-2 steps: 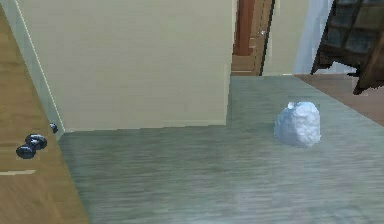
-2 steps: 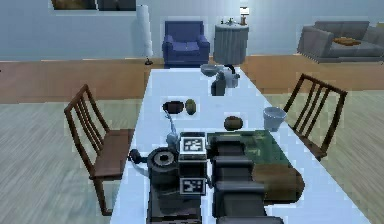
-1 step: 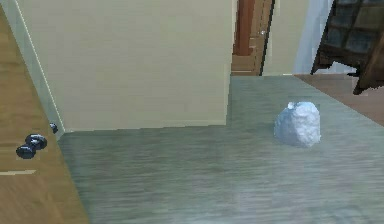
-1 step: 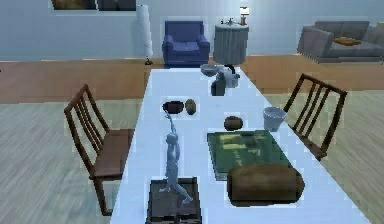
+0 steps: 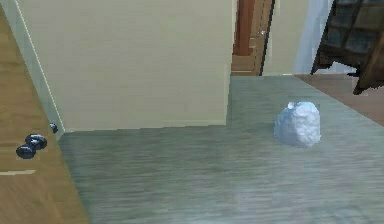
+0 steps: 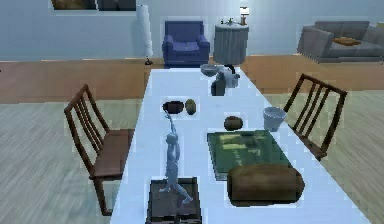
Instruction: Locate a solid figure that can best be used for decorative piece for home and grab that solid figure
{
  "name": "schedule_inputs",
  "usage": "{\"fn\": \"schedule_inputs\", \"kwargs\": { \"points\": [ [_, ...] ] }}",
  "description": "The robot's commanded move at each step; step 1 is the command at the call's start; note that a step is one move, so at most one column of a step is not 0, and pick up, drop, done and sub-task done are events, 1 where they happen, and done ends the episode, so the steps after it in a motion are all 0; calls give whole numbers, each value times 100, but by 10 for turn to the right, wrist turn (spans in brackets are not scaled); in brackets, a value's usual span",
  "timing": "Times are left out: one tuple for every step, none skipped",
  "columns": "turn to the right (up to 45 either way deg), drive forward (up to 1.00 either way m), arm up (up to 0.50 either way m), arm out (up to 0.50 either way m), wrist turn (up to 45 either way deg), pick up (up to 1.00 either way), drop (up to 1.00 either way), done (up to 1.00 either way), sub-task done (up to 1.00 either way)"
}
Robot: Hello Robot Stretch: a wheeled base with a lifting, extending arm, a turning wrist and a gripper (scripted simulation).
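Claw state cannot be told from these views. Task item: 1 slim blue-grey figurine [image 6: 174,160], upright on a dark square base [image 6: 172,203], on the white table [image 6: 182,80] toward the arm side view's bottom edge, near a flat green box [image 6: 245,152]. Judged rigid, smooth and bottom-heavy; the raised arm looks fragile. Recommended hold: the torso, low down, never the limbs, since tilting may topple it.

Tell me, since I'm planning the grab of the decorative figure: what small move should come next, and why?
Probably a short drive forward. The pale blue-grey standing statue on a dark square base stands on the long white table at its near end, left of the arm side view's middle, so lining up should come before reaching with the tool.
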Motion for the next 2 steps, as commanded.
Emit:
{"fn": "schedule_inputs", "kwargs": {
  "points": [
    [0, 0, 10, 0, 0, 0, 0, 0, 0],
    [0, 0, 0, 0, 0, 0, 0, 100, 0]
  ]
}}
